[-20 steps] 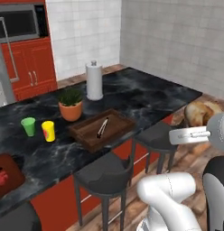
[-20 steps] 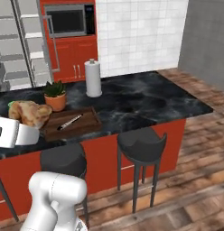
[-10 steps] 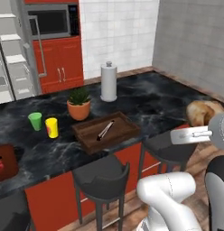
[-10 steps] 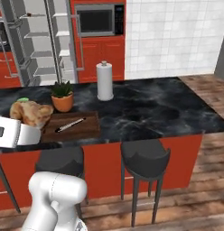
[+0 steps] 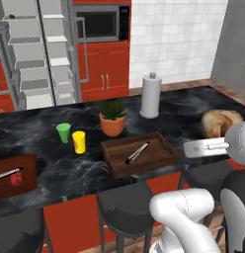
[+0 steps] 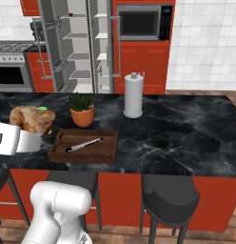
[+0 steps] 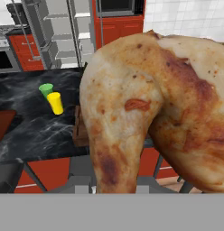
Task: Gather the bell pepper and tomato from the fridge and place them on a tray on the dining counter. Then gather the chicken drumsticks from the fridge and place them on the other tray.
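A large browned chicken drumstick (image 7: 150,103) sits right in front of the hand camera, and my gripper (image 5: 216,134) is shut on it, with the fingers showing on either side of its narrow end. I hold it at the near edge of the dining counter (image 5: 193,111), right of the other tray (image 5: 156,157), a dark brown one with a raised rim. From the right side the drumstick (image 6: 32,119) hangs left of that tray (image 6: 72,155). The reddish-brown tray (image 5: 26,182) at far left carries a small red tomato (image 5: 16,179). The bell pepper is out of view. The fridge (image 5: 40,59) stands open behind.
A slim silver utensil (image 5: 137,152) lies in the dark tray. A potted plant (image 5: 113,118), a paper towel roll (image 5: 150,96), a green cup (image 5: 63,132) and a yellow cup (image 5: 79,142) stand on the counter. Dark stools (image 6: 170,198) line its near side.
The whole picture has shifted: the base has moved and turned, so the counter now lies squarely ahead and the open fridge has come further into view. The drumstick stays in my gripper.
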